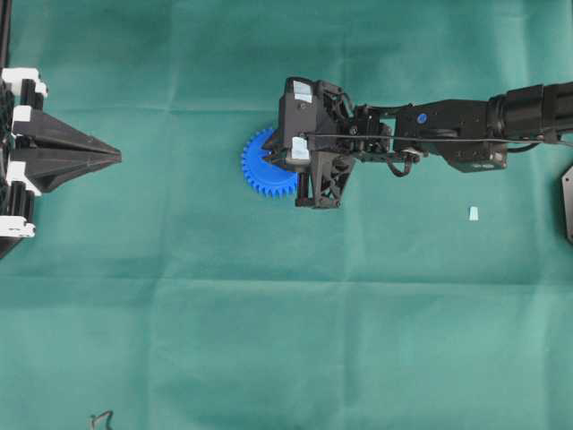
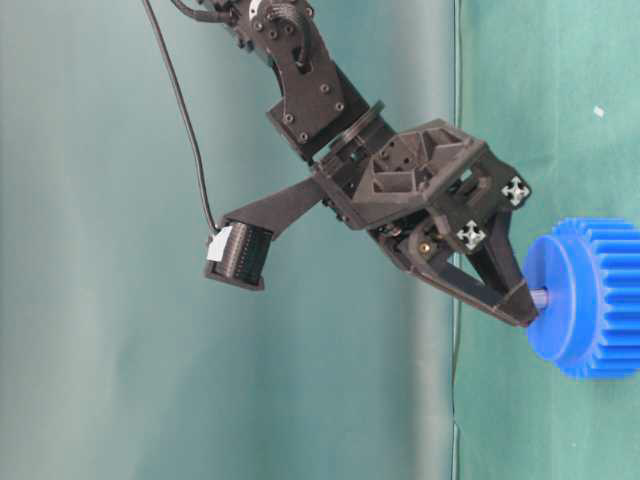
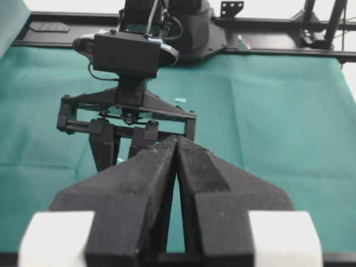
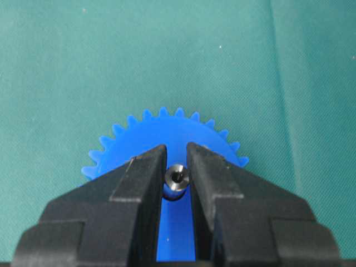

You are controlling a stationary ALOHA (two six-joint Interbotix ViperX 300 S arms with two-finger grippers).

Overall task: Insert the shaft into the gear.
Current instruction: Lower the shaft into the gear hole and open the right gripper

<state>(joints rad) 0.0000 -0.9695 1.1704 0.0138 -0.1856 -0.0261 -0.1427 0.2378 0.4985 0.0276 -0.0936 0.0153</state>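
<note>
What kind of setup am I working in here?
Likely a lab test bench, not a home or shop: a green cloth covers the table, a black metal frame borders it, and the right end effector holds a pin over a blue gear.

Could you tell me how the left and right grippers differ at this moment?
The right gripper is shut on the shaft, while the left gripper is shut on nothing. The right gripper reaches out over the gear mid-table; the left gripper sits back at the table's left edge, far from the gear. Both have black fingers.
</note>
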